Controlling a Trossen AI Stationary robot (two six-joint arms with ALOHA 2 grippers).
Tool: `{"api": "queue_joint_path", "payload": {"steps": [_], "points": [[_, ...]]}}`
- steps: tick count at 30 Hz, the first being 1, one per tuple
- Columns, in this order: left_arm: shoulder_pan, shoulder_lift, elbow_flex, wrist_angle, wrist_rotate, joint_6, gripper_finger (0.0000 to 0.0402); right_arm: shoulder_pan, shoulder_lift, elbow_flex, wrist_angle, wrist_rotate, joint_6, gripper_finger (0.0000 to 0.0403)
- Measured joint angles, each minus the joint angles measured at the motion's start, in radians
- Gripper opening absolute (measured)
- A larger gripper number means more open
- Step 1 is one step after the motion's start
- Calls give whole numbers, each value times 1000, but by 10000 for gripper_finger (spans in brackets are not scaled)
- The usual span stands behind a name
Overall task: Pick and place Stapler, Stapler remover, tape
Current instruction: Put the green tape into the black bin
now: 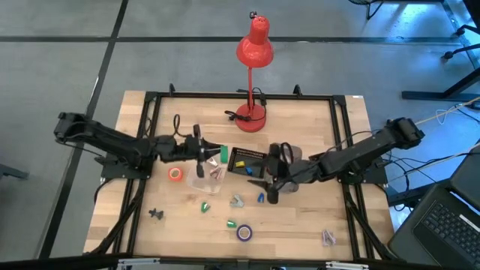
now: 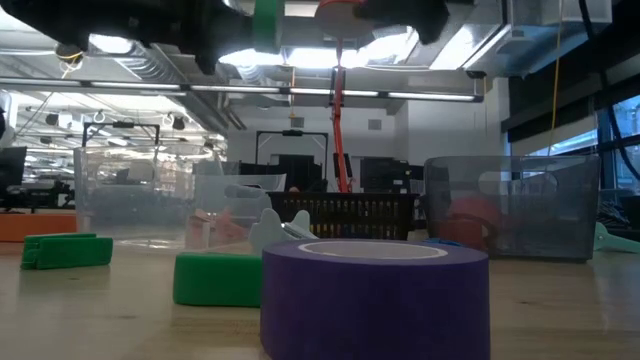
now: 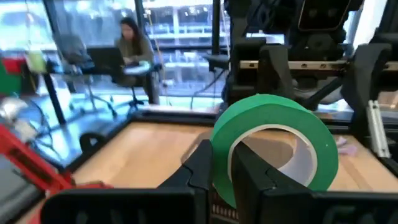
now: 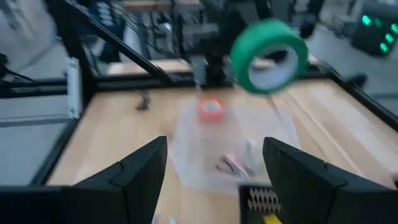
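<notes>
Beyond my reach the floor (image 1: 67,67) is grey, crossed by dark seams. My wooden table (image 1: 300,232) sits inside a black frame (image 1: 240,96). At its far edge, ahead of me, a red desk lamp (image 1: 253,52) stands on a round base. To my right is a laptop (image 1: 446,221) on a dark desk, with cables trailing nearby. Looking out level, I see bright ceiling light strips (image 2: 150,45), pipes and large windows (image 2: 620,130). Farther off, a person (image 3: 132,46) sits at a desk beside an office chair (image 3: 74,53).
</notes>
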Motion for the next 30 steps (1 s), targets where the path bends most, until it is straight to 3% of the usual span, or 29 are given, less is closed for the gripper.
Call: {"api": "queue_joint_path", "payload": {"steps": [5,13,19,30], "points": [[-29,58,12,190,-16,63,26,-21,24,0,120,-66,-55,268],[-13,192,71,188,-10,68,26,-41,48,0,150,-77,-66,268],[6,273,134,189,68,66,26,-41,51,0,153,-80,-76,268],[6,305,162,197,138,57,26,-39,51,0,161,-83,-82,268]]}}
